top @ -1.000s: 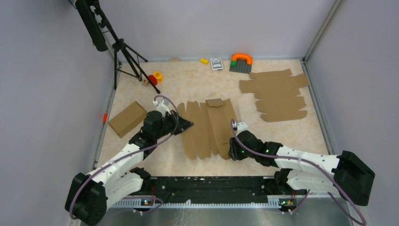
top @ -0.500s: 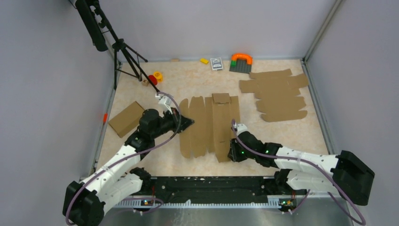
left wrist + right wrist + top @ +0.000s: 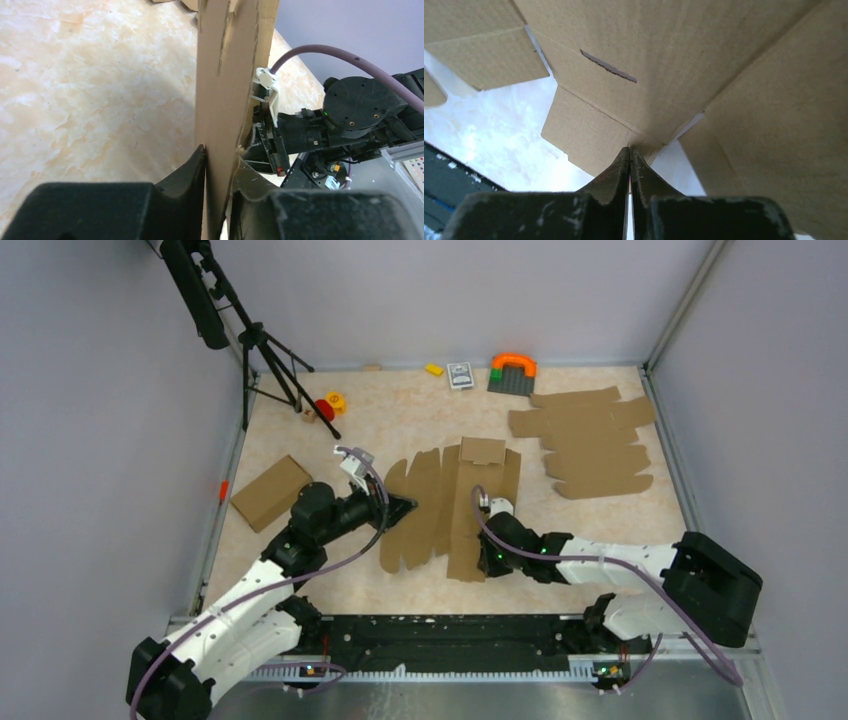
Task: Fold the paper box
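The paper box [image 3: 450, 505] is a flat brown die-cut sheet in the middle of the table, partly lifted, with creased panels and a small tab at its far end. My left gripper [image 3: 405, 505] is slightly open around its left edge; in the left wrist view the sheet [image 3: 225, 100] stands edge-on between the gripper's [image 3: 218, 155] jaws. My right gripper [image 3: 487, 562] is at the sheet's near right part. In the right wrist view its [image 3: 630, 150] jaws are together, tips against a crease on the upper face of the box [image 3: 664, 60], with nothing seen between them.
A pile of similar cardboard sheets [image 3: 590, 440] lies at the back right. A closed brown box [image 3: 270, 492] sits at the left. A tripod [image 3: 265, 350] stands back left. Small toys [image 3: 328, 405], a card deck [image 3: 460, 375] and an orange arch [image 3: 512, 365] lie along the back.
The sheet has shifted right and away and turned a little. My left gripper moved with it, and my right gripper moved left, over the sheet's near right part.
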